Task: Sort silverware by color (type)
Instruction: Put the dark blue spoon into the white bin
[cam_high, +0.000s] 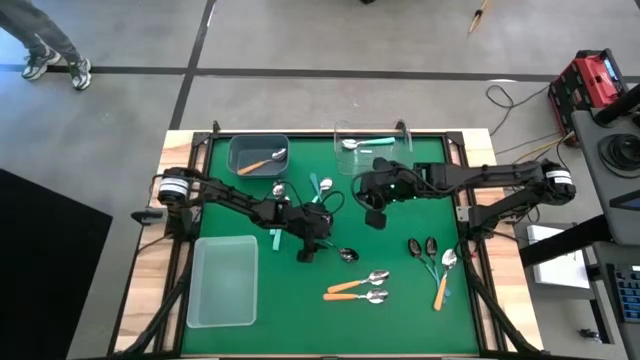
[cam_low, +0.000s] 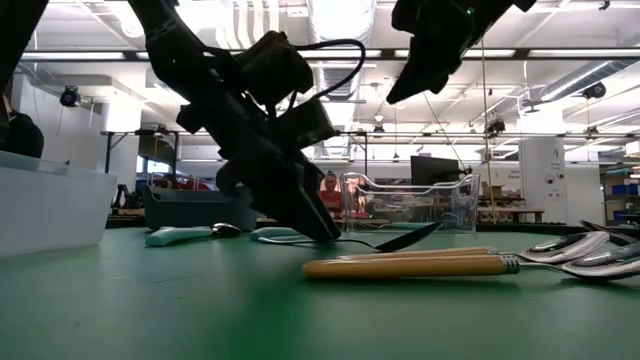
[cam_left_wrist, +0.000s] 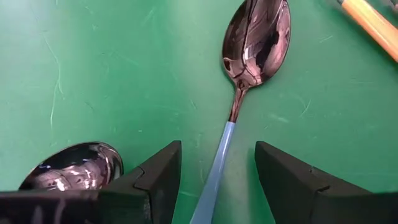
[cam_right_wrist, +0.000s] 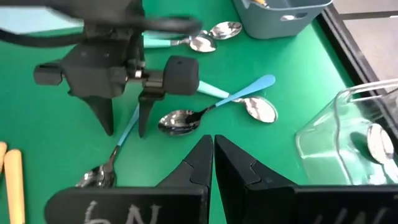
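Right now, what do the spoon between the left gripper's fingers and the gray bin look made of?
Dark-bowled spoon: polished metal bowl, mirror reflections; thin light-blue handle looks matte, probably plastic or coated. Gray bin: opaque, dull, likely molded plastic. Left gripper straddles the handle, open.

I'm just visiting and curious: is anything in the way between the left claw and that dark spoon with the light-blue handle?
Nothing visible. The left gripper is open, one finger on each side of the dark-bowled spoon's thin light-blue handle on the green table mat. Another dark spoon bowl lies beside one finger, not between.
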